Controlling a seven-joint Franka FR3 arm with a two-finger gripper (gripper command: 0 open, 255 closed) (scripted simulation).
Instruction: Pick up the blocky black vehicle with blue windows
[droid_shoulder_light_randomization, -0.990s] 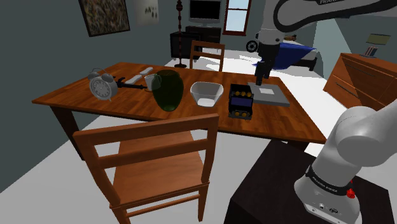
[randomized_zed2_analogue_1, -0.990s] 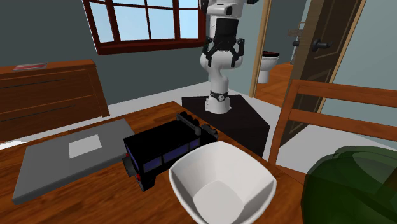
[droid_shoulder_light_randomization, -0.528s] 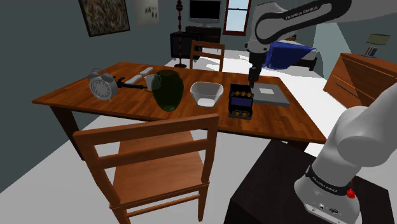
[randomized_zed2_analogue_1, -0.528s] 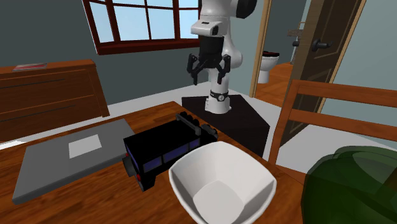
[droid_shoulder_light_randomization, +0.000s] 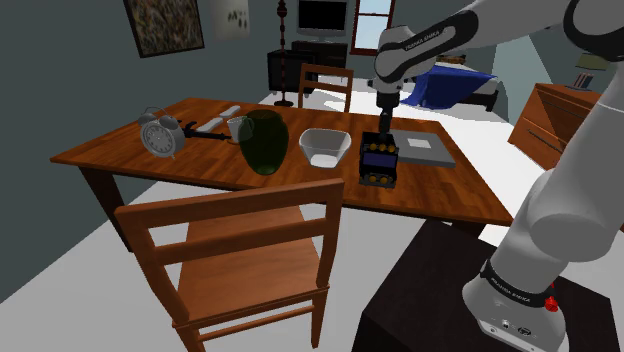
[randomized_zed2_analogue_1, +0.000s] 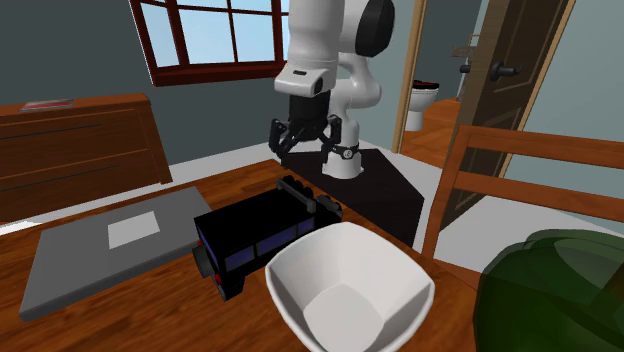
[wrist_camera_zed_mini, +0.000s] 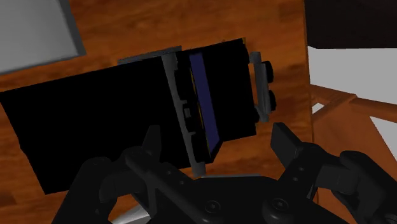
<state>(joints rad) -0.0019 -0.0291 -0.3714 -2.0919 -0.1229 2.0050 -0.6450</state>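
Observation:
The blocky black vehicle (droid_shoulder_light_randomization: 378, 160) with blue windows stands on the wooden table (droid_shoulder_light_randomization: 150, 158), between a white bowl and a grey slab. In the second exterior view the vehicle (randomized_zed2_analogue_1: 255, 240) lies just behind the bowl. My gripper (droid_shoulder_light_randomization: 383, 126) hangs open a little above the vehicle's far end, fingers pointing down. From the second exterior view, the gripper (randomized_zed2_analogue_1: 303, 146) hovers over the vehicle's grille end without touching it. The wrist view looks down on the vehicle (wrist_camera_zed_mini: 127, 121) and its blue window (wrist_camera_zed_mini: 205, 102), with the gripper (wrist_camera_zed_mini: 219, 145) straddling the cab and nothing between its fingers.
A white bowl (droid_shoulder_light_randomization: 324, 146) and a dark green vase (droid_shoulder_light_randomization: 264, 141) stand close to the vehicle. The grey slab (droid_shoulder_light_randomization: 422, 148) lies on its other side. An alarm clock (droid_shoulder_light_randomization: 160, 133) and a mug (droid_shoulder_light_randomization: 240, 129) sit further along. A wooden chair (droid_shoulder_light_randomization: 240, 250) stands at the near edge.
The arm has swung toward the shoulder view's left and come down, from high up near its base to just above the vehicle. The fingers have stayed open; the vehicle has not moved.

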